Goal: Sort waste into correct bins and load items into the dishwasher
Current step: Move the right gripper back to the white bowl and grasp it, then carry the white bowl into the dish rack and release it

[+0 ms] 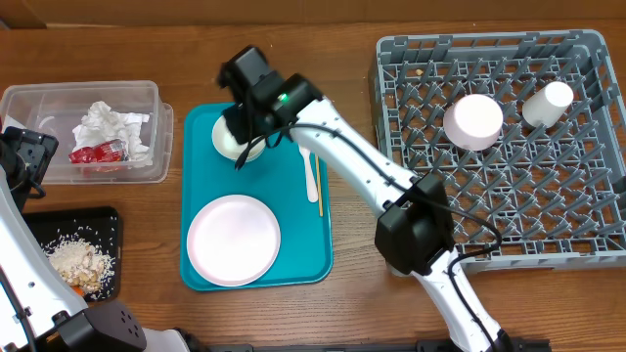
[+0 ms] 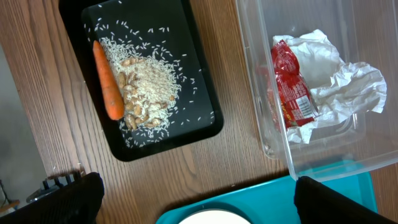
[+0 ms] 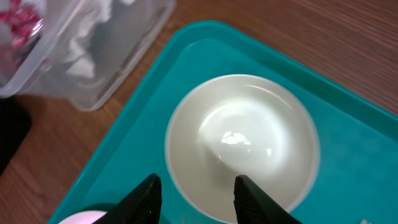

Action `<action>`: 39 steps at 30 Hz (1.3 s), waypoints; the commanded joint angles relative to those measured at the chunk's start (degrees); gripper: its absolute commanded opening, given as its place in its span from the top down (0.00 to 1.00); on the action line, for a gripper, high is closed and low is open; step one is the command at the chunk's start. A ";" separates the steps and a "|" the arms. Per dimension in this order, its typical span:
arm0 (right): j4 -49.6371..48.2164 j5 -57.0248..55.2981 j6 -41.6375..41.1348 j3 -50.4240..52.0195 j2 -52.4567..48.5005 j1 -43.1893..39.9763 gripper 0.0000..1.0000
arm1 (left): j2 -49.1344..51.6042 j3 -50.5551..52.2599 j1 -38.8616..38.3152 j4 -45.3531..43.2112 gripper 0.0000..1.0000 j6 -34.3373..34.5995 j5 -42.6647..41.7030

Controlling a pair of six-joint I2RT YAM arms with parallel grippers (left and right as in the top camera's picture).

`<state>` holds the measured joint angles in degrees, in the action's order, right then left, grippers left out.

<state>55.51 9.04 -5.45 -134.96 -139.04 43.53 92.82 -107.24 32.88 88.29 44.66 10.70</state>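
My right gripper (image 1: 243,149) is open and hangs low over a white bowl (image 3: 242,137) at the back of the teal tray (image 1: 293,264). Its fingers (image 3: 202,199) are still above the bowl's near rim. The pink-white plate (image 1: 233,240), white fork (image 1: 308,166) and wooden stick (image 1: 319,191) lie on the same tray. A second bowl (image 1: 473,121), upside down, and a white cup (image 1: 547,104) sit in the grey rack (image 1: 411,59). My left gripper (image 2: 196,205) is open and empty, held high between the bins.
The clear tub (image 2: 261,93) holds a red wrapper (image 2: 292,87) and white napkins (image 2: 348,87). The black tray (image 2: 193,37) holds rice (image 2: 149,87) and an orange carrot piece (image 2: 107,81). Bare wood lies between the bins and the teal tray.
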 commanded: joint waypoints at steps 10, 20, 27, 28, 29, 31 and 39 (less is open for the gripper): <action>-3.91 -5.05 5.92 -1.11 -7.28 4.42 0.59 | 0.20 -0.13 0.09 -0.07 0.00 0.15 0.17; -4.33 -6.14 5.64 -1.16 -9.92 4.42 0.74 | 0.20 -0.13 0.09 -0.07 0.00 0.15 0.17; -2.82 -7.50 3.17 -2.01 -6.73 4.07 0.96 | 0.20 -0.13 0.09 -0.07 0.00 0.15 0.17; -2.49 -7.58 2.47 -2.01 -5.62 3.96 0.96 | 0.20 -0.13 0.09 -0.07 0.00 0.15 0.17; -2.12 -7.50 1.90 -2.01 -4.33 3.65 0.96 | 0.20 -0.13 0.09 -0.07 0.00 0.15 0.17; -0.98 -7.50 0.22 -2.01 -1.25 2.91 0.96 | 0.20 -0.13 0.09 -0.07 0.00 0.15 0.17; 9.27 -7.48 -11.10 -2.01 15.47 -6.82 0.96 | 0.20 -0.13 0.09 -0.07 0.00 0.15 0.17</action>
<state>62.35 1.91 -9.32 -136.00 -134.65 42.39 92.82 -107.24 32.88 88.29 44.66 10.70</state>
